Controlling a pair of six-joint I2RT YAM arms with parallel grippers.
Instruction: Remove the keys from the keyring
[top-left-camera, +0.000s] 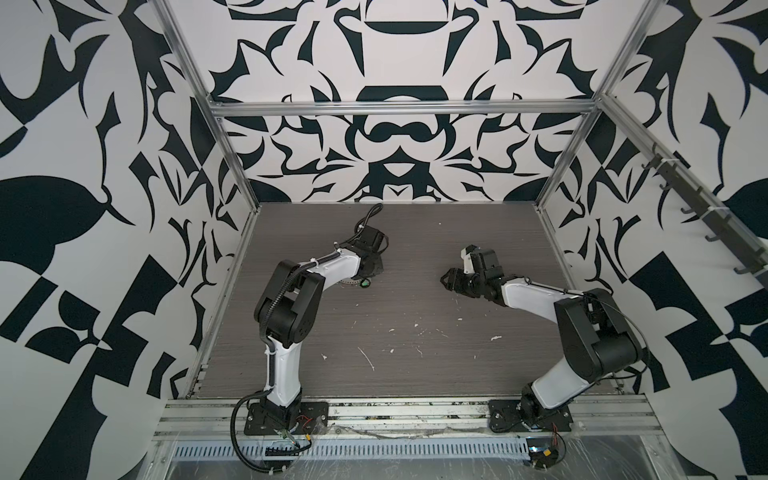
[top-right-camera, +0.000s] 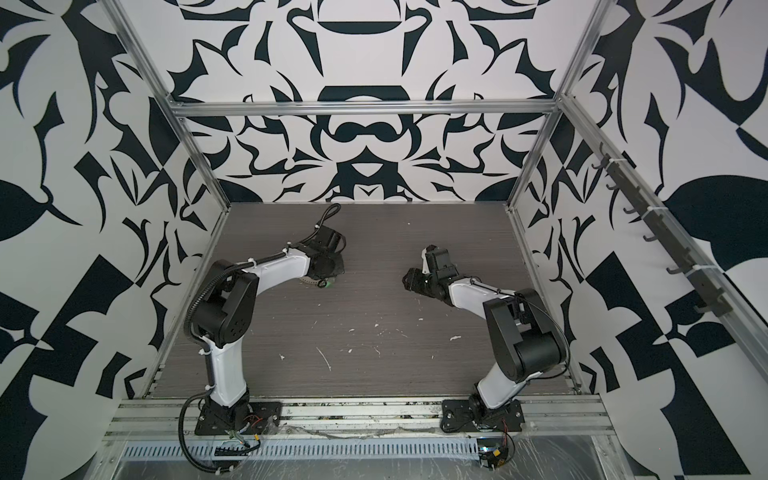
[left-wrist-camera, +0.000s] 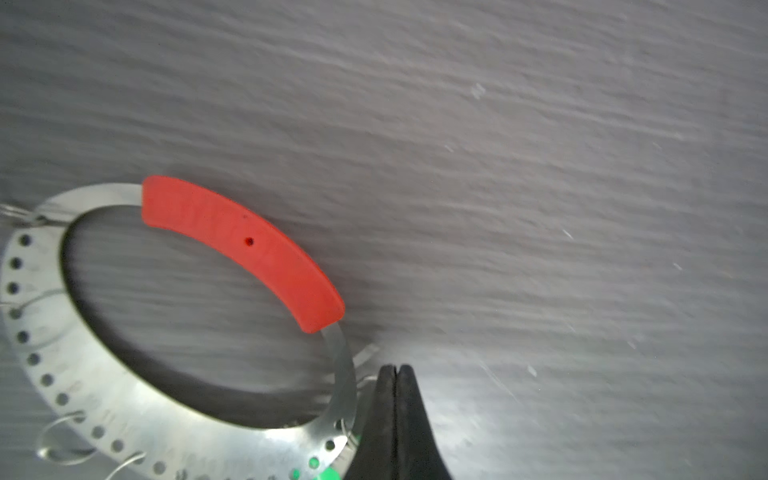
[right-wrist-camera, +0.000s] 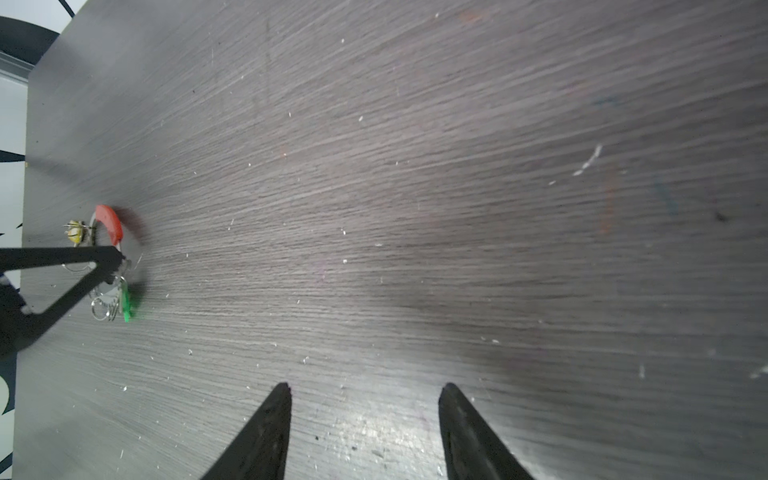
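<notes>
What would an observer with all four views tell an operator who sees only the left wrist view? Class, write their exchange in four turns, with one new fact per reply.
Operator: The left gripper is shut beside the keyring. Which keys are there?
Observer: The right wrist view shows a yellow key near the red arc and a green key at the ring's other side.
Operator: Where is the right gripper?
Observer: Open, over the table, well apart from the ring.
</notes>
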